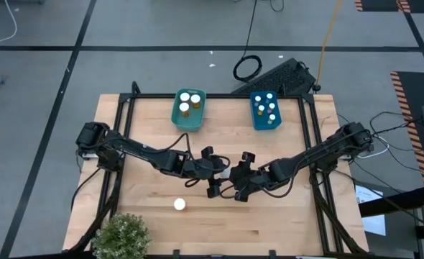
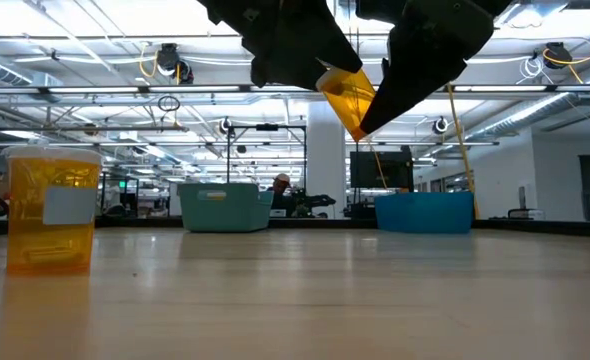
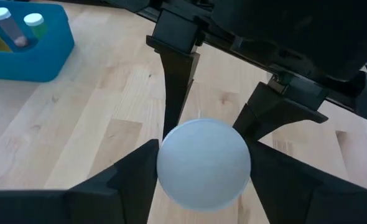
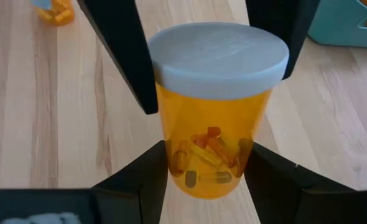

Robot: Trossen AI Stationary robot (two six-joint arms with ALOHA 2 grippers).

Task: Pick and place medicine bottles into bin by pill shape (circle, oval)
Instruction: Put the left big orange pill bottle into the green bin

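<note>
no readable text, bottle label (image 2: 71, 204) blank

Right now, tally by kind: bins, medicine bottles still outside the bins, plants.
Bins: 2 (teal bin, blue bin)
Medicine bottles outside the bins: 2 (standing bottle on the table, held bottle lifted off it)
Potted plant: 1
Total: 5

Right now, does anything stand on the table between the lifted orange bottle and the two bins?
Nothing visible does. The white-capped orange bottle hangs between both grippers at mid-table; bare wood lies up to the teal bin and the blue bin.
</note>
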